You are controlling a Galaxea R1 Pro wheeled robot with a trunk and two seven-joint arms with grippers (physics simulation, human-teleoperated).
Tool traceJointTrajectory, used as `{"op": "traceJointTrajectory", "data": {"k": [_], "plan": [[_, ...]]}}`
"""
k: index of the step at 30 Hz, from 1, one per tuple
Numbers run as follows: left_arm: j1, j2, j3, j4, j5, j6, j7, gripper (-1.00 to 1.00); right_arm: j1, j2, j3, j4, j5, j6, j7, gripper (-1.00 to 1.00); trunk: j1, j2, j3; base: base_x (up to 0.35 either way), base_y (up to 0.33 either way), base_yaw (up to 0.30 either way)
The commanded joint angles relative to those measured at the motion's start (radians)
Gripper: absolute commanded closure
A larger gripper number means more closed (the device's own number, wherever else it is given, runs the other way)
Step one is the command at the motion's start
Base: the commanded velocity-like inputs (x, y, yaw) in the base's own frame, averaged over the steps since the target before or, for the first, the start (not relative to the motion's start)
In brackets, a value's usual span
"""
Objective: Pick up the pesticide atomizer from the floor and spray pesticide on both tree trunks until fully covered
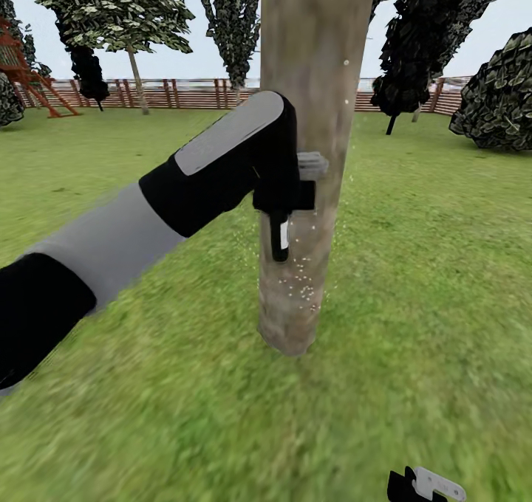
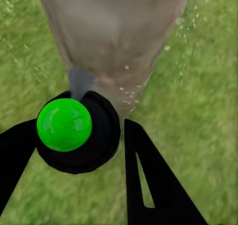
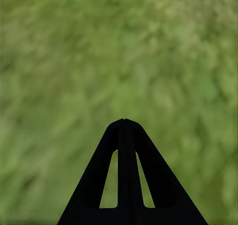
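Observation:
A thick grey-brown tree trunk (image 1: 318,59) rises from the lawn straight ahead. My left gripper (image 1: 284,218) is held close against its near side, shut on the pesticide atomizer (image 1: 311,165). In the left wrist view the atomizer (image 2: 74,133) is a black round body with a green ball on top, and its grey nozzle points at the trunk (image 2: 114,31). White specks of pesticide (image 1: 303,289) dot the lower trunk, and more specks (image 2: 130,92) lie just beyond the nozzle. My right gripper (image 1: 426,485) hangs low at the bottom right, its fingers (image 3: 124,135) shut together over grass.
Green lawn (image 1: 443,266) lies all around the trunk. A brown slatted fence (image 1: 192,92) closes the far side, with a red play tower (image 1: 22,74) at far left. Dark-leaved trees (image 1: 432,37) and a bush (image 1: 502,103) stand at the back right, a leafy tree (image 1: 118,7) at back left.

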Motion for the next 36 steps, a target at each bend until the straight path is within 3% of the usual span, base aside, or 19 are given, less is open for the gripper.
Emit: {"op": "traceJointTrajectory", "data": {"k": [1,6,15,22,26,30,36], "plan": [[-0.023,-0.001,0.0,0.019,0.009,0.011,0.007,1.0,-0.001,0.001,-0.002,0.0,0.006,-0.002,-0.002,1.0,0.0,0.0,-0.001,0.0,0.0,0.0],[-0.095,0.0,-0.001,0.074,0.06,0.011,0.007,1.0,-0.001,0.001,-0.002,0.0,0.006,-0.002,-0.002,1.0,0.0,0.0,-0.001,-0.005,0.0,0.0],[-0.122,-0.002,-0.001,0.087,0.066,0.011,0.007,1.0,-0.001,0.001,-0.002,0.0,0.006,-0.002,-0.002,1.0,0.0,0.0,-0.001,-0.189,0.0,0.0],[-0.295,-0.002,0.0,0.152,0.066,0.044,0.005,1.0,-0.001,0.001,-0.001,0.0,0.006,-0.002,-0.002,1.0,0.0,0.0,-0.001,-0.009,0.0,0.0],[-0.347,-0.002,0.001,0.156,0.07,0.047,0.005,1.0,-0.001,0.001,-0.001,0.0,0.006,-0.002,-0.002,1.0,0.0,0.0,-0.001,0.0,0.0,0.0],[-0.419,-0.001,0.0,0.153,0.116,0.047,0.005,1.0,-0.001,0.001,0.001,0.0,0.006,-0.002,-0.002,1.0,0.0,0.0,-0.001,0.0,0.0,0.0],[-0.462,-0.003,0.001,0.144,0.118,0.048,0.004,1.0,-0.001,0.001,0.004,0.0,0.006,-0.002,-0.002,1.0,0.0,0.0,-0.001,0.0,0.0,0.0]]}}
